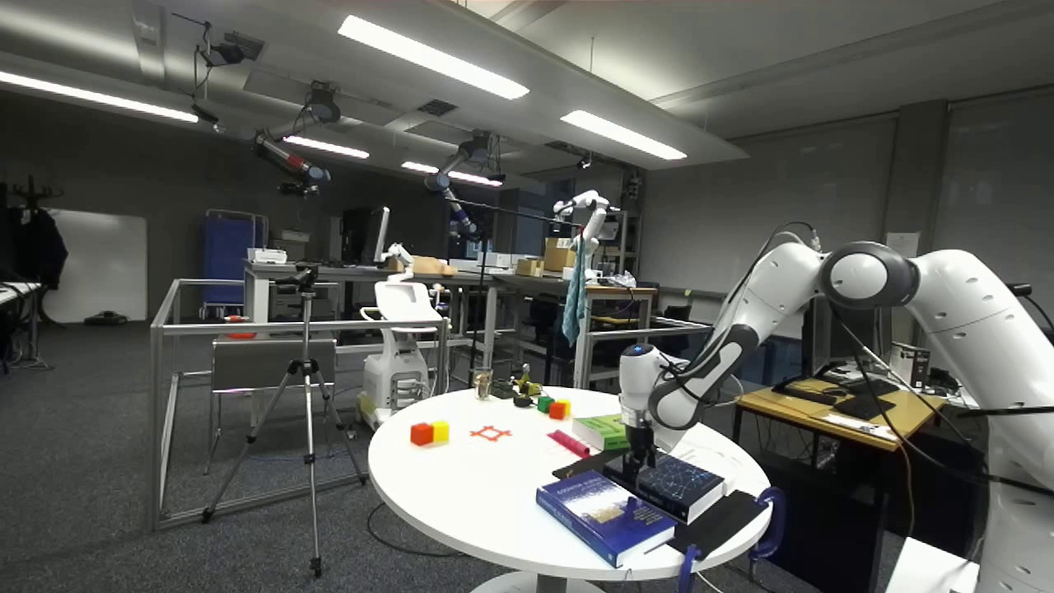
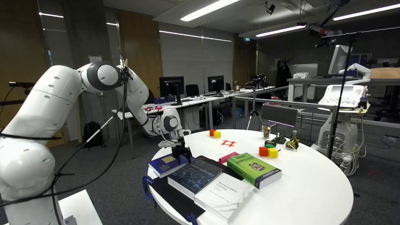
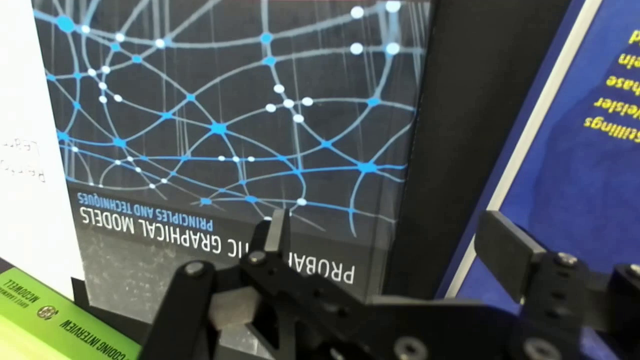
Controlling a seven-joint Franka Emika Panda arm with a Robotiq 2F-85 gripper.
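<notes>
While the fingers [image 3: 506, 250] stand wide apart, empty, across the lower wrist view, one overlaps the black Probabilistic Graphical Models book [image 3: 235, 135], the other the blue textbook [image 3: 575, 165]; contact cannot be judged. No book is yet gripped or raised: both lie flat, lower centre of an exterior view, with the white Reinforcement Learning book [image 2: 223, 195] and green coding-interview book [image 2: 254, 170] rightward on the table [image 2: 306, 190].

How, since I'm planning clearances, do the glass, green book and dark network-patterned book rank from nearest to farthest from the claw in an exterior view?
1. Dark network-patterned book: next to the claw.
2. Green book: farther right in that view.
3. Glass: farther back on the table.
</notes>
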